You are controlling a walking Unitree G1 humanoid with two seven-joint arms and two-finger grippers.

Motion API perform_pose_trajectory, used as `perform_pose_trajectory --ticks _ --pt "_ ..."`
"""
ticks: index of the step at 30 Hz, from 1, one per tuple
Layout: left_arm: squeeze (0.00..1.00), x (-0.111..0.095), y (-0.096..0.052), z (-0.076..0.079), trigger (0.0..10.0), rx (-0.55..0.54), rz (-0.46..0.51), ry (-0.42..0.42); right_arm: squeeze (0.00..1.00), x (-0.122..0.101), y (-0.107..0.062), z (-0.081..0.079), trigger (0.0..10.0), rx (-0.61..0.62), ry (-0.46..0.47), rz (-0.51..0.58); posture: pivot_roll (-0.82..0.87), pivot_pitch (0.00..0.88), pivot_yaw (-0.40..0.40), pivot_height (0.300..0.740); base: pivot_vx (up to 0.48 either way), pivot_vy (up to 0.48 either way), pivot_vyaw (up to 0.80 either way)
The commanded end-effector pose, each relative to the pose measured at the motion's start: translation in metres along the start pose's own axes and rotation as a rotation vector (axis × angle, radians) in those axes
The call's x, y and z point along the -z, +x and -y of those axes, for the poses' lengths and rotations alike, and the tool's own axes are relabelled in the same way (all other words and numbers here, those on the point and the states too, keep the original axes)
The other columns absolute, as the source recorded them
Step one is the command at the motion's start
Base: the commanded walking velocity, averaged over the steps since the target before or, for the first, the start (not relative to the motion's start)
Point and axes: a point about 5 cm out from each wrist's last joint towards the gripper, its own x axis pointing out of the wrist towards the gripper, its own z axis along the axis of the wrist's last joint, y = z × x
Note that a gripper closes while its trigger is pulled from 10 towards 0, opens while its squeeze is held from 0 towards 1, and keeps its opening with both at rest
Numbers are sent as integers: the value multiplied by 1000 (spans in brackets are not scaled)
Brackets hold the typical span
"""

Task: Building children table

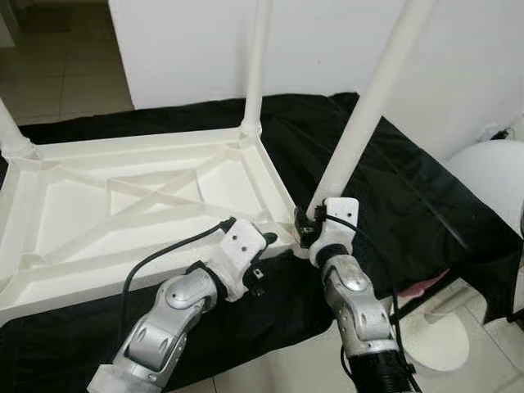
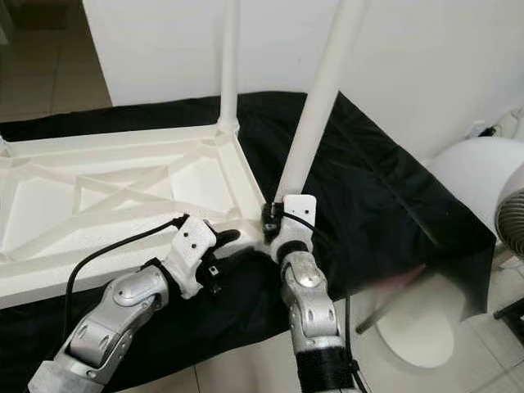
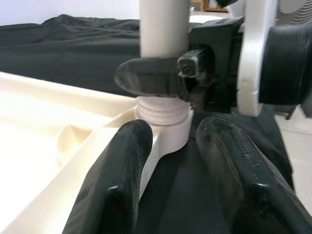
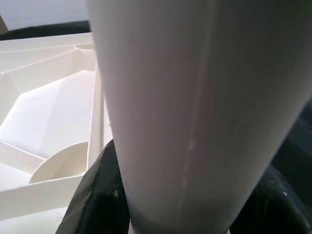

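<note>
A: Black cloth point(image 1: 393, 180) spread over a raised table, pale tiled floor point(image 1: 74, 82) below, white wall point(image 1: 458, 57) behind. What's on it?

B: White plastic table top point(image 1: 139, 205), upside down, ribbed underside up. Far leg point(image 1: 255, 65) upright in its back corner socket. Another leg stub at the far left corner.

A: Left gripper point(image 1: 264, 260)?

B: At the near edge of the table top, close to the near right corner. Fingers point(image 3: 117, 185) spread apart, gripping nothing; the corner socket point(image 3: 168, 131) sits just ahead between them.

A: And to the right?

B: Near leg point(image 1: 368, 115) standing in that socket, tilted a little, threads visible at its base. Right gripper point(image 1: 308, 228) clamped round the leg's bottom, just above the socket; its fingers point(image 3: 151, 78) wrap the shaft.

A: Further right?

B: White fan base point(image 1: 442, 336) on the floor.
</note>
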Motion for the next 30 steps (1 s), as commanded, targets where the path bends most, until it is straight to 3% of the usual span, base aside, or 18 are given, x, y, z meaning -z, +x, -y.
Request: perform_pose_trajectory --ticks 1,2,3,5,6,14,15,16,17,20,22,29,30 --pt "0 2 -1 3 10000 12 -14 -4 0 14 -10 -4 10000 34 59 -63 1 42 -75 740 0 0 0" --pt "0 3 -1 3 10000 12 -15 -6 0 14 -10 -2 10000 42 60 -68 -7 38 -69 740 0 0 0" --pt "0 3 -1 3 10000 15 -15 -5 502 13 -9 0 10000 38 56 -64 -7 38 -69 740 0 0 0" --pt "0 3 0 3 10000 17 -15 -4 502 12 -8 2 10000 35 53 -61 -7 38 -69 740 0 0 0" --pt "0 2 0 3 10000 18 -14 -4 1000 10 -8 3 10000 23 53 -49 -10 36 -67 740 0 0 0" --pt "0 3 0 1 10000 13 -15 -4 1000 1 -5 17 10000 -35 32 5 -10 41 -65 740 0 0 0" --pt "0 3 -1 1 10000 12 -17 -3 682 1 -4 21 10000 -55 30 3 -11 43 -64 740 0 0 0" --pt "0 3 -1 1 10000 12 -17 -3 682 1 -4 21 10000 -55 30 3 -11 43 -64 740 0 0 0" --pt "0 4 -1 1 10000 11 -18 -2 0 1 -3 24 10000 -69 32 1 -11 43 -64 740 0 0 0" --pt "0 4 -2 0 10000 9 -22 0 0 0 -3 26 10000 -112 24 7 -12 45 -62 740 0 0 0" --pt "0 6 -6 -5 10000 6 -37 14 0 -1 -1 37 10000 -242 3 25 -13 42 -60 740 0 0 0" --pt "0 8 -9 -7 10000 20 -49 25 0 -3 3 49 10000 -329 -19 31 -14 39 -52 740 0 0 0" --pt "0 9 -11 -5 10000 47 -58 23 0 -2 7 57 10000 -377 -67 14 -12 37 -46 740 0 0 0"
